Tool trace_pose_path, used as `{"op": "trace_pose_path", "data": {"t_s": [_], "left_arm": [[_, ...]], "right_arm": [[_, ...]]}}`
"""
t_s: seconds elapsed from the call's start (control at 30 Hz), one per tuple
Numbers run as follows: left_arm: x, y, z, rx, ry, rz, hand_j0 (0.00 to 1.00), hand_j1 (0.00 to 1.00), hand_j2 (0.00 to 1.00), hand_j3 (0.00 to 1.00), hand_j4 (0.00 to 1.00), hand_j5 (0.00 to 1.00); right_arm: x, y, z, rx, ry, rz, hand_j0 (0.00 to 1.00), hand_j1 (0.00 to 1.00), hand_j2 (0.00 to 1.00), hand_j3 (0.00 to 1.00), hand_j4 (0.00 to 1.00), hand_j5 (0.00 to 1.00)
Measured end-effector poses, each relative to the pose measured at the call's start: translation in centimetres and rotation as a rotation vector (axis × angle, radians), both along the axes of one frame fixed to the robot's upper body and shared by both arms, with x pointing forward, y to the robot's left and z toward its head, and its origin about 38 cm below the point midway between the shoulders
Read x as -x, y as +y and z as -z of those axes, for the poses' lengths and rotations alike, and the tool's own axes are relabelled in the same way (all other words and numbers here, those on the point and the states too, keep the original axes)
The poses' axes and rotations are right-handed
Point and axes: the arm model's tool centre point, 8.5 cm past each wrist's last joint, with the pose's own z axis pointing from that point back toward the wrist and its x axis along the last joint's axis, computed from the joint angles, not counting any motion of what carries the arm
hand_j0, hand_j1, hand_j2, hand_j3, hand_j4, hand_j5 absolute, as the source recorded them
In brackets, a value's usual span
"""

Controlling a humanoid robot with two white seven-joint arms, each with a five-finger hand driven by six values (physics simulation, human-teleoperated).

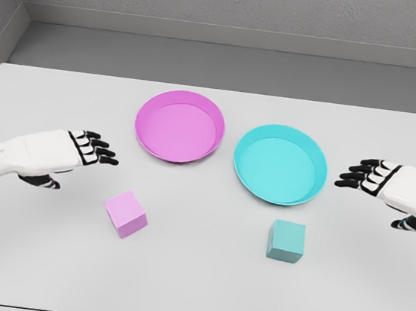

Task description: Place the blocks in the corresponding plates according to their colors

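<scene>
- Your left hand [79, 151] hovers at 9 o'clock over the white table [191, 290], fingers loosely spread, holding nothing.
- Your right hand [376, 180] mirrors it at 3 o'clock, also relaxed and empty.
- The pink block [126, 212] sits at 7 o'clock, near the pink plate [180, 126] at 11.
- The teal block [286, 241] sits at 5 o'clock, just below the cyan plate [280, 164].

Two plates [180, 126] [280, 164] sit side by side on the table [373, 297], a block [126, 212] [286, 241] before each.

A white table [191, 290] (pale, matte) stands before a grey wall [249, 5].
</scene>
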Motion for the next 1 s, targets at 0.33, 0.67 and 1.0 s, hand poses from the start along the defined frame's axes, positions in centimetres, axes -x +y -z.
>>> {"op": "trace_pose_path", "data": {"t_s": [0.33, 0.67, 1.0], "left_arm": [[0.5, -1.3, 0.4, 0.008, 0.013, 0.037, 1.00, 1.00, 1.00, 1.00, 1.00, 1.00], [0.7, -4.2, 1.4, 0.007, 0.021, 0.104, 1.00, 1.00, 1.00, 1.00, 1.00, 1.00], [1.2, -5.8, 2.8, 0.004, 0.047, 0.140, 1.00, 1.00, 1.00, 1.00, 1.00, 1.00]], "right_arm": [[-1.0, 1.3, -0.4, 0.007, -0.032, -0.035, 1.00, 1.00, 1.00, 1.00, 1.00, 1.00], [-1.5, 6.9, 4.8, 0.050, 0.076, -0.185, 1.00, 1.00, 1.00, 1.00, 1.00, 1.00], [-0.2, 8.2, 7.1, 0.080, 0.128, -0.237, 1.00, 1.00, 1.00, 1.00, 1.00, 1.00]]}}
